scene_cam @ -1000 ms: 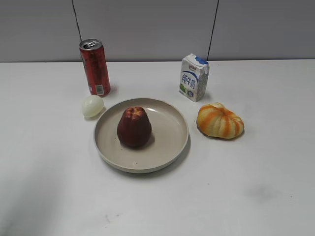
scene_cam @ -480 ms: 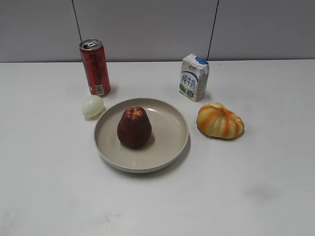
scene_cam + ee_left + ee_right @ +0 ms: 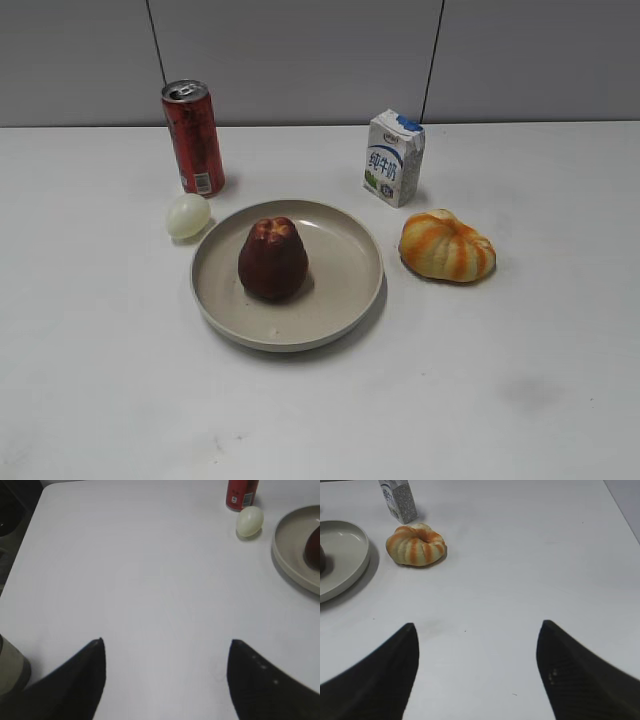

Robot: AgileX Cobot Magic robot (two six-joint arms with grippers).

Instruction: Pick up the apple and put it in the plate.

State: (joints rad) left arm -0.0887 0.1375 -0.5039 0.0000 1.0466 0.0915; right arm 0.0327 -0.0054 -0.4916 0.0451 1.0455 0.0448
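Note:
The dark maroon apple (image 3: 272, 260) stands upright inside the beige plate (image 3: 345, 270) at the table's middle. The plate's rim also shows at the right edge of the left wrist view (image 3: 287, 555), with a sliver of the apple (image 3: 314, 547), and at the left edge of the right wrist view (image 3: 350, 555). My left gripper (image 3: 167, 642) is open and empty over bare table, well left of the plate. My right gripper (image 3: 477, 625) is open and empty over bare table, right of the plate. Neither gripper shows in the exterior view.
A red can (image 3: 193, 137) stands behind the plate at the left, with a pale egg-shaped thing (image 3: 187, 215) beside the rim. A milk carton (image 3: 394, 157) stands at the back right. An orange-striped pumpkin-like object (image 3: 446, 246) lies right of the plate.
A faint shadow at the lower left of the table one second ago has gone. The objects have not moved.

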